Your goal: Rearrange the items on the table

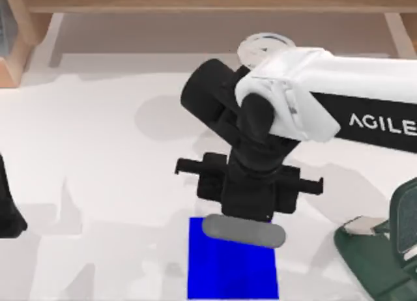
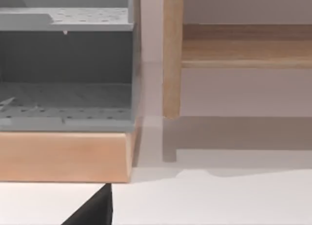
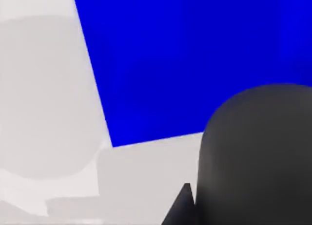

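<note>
Top view, nearest edge first: flat blue mat lies on the white counter, at the near edge, a little right of centre. Dark grey mouse is hidden from above, directly under the right gripper. The right arm reaches in from the right side and bends down over the mouse. Black wrist block hides the jaws from above; cannot tell whether they are clamped on the mouse or released.

Right wrist view: mouse looms close as a dark rounded mass, with the blue mat beyond it and white counter alongside. A small dark wedge shows just beside the mouse; whether it touches is unclear.

Dark green stand at the near right of the counter.

Left arm parked at the left edge, well apart from the mat.

Farther back: white lid of the cup peeks out behind the right arm, near the far side of the counter.

Beyond that, the brown wooden ledge runs along the back.

Left wrist view: grey perforated rack on a wooden base, wooden post beside it.
</note>
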